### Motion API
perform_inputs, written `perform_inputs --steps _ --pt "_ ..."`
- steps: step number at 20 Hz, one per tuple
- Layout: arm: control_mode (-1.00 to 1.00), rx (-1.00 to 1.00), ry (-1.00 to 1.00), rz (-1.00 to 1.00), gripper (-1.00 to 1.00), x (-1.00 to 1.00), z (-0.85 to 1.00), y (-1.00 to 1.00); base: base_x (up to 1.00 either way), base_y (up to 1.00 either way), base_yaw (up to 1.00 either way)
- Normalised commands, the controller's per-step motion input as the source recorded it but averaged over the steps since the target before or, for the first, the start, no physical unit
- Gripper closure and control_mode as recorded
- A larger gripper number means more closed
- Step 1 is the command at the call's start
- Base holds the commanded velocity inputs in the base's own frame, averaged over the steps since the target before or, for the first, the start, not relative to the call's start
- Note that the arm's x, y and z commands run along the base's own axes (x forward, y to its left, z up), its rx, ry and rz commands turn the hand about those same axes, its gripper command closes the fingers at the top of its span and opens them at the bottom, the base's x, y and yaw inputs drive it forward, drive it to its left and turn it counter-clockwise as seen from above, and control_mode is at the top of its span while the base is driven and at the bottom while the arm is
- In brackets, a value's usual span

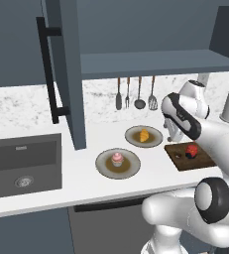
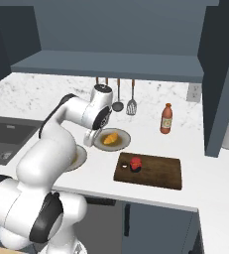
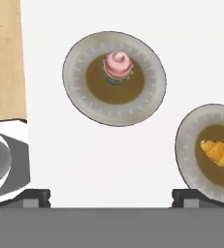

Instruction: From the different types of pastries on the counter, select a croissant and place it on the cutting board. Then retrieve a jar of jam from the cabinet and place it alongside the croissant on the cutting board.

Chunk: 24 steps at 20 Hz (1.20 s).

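1. The croissant [image 1: 143,135], a small golden-orange curved pastry, lies in the middle of a round grey-rimmed plate [image 1: 155,141] on the white counter [image 1: 81,173], towards the back wall and just beside the far left corner of the cutting board [image 1: 178,158].
2. It is not yet on the board, so the first half of the task looks unfinished.
3. The jar of jam [image 1: 191,149], small, dark and red-lidded, already stands on the cutting board near its left end, close to the small hole.
4. The other of the pastries, a pink-frosted cupcake [image 1: 117,158], sits on a second plate [image 1: 103,166] nearer the counter's front edge, to the left of the croissant's plate.
5. The gripper [image 3: 110,196] hangs above the counter between the two plates, pointing down. In the hand view its two dark finger tips [image 3: 32,195] are set wide apart with bare white counter between them, so the pincer is spread and holds nothing.
6. In that hand view the croissant lies beyond one finger tip, off to the side rather than between the tips.
7. Judged from this, the step in hand is the reach for the croissant. The next move calls for shifting the hand sideways until the pastry sits between the tips, then lowering and closing gently on it.
8. The cabinet [image 1: 66,74] door stands open at the left, above the dark sink [image 1: 7,158]. Utensils [image 1: 136,94] hang on the back wall, and an orange-red bottle [image 2: 167,119] stands behind the board.
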Motion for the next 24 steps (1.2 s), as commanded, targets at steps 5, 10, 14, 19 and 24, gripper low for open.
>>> perform_inputs --steps 5,10,14,19,24 --pt "-1.0 -0.12 0.0 0.18 -1.0 0.0 -0.29 0.0 0.0 0.0 0.0" --pt "-1.0 -0.05 0.0 0.14 -1.0 0.03 -0.04 0.0 0.0 0.0 0.0" --pt "-1.0 0.0 0.0 0.25 -1.0 0.24 0.0 0.0 0.0 0.0 0.0" --pt "-1.0 0.0 0.0 0.25 -1.0 0.34 0.0 0.0 0.0 0.0 0.0" --pt "-1.0 0.0 0.01 0.04 -1.0 0.29 0.0 -0.01 0.0 0.0 0.0"
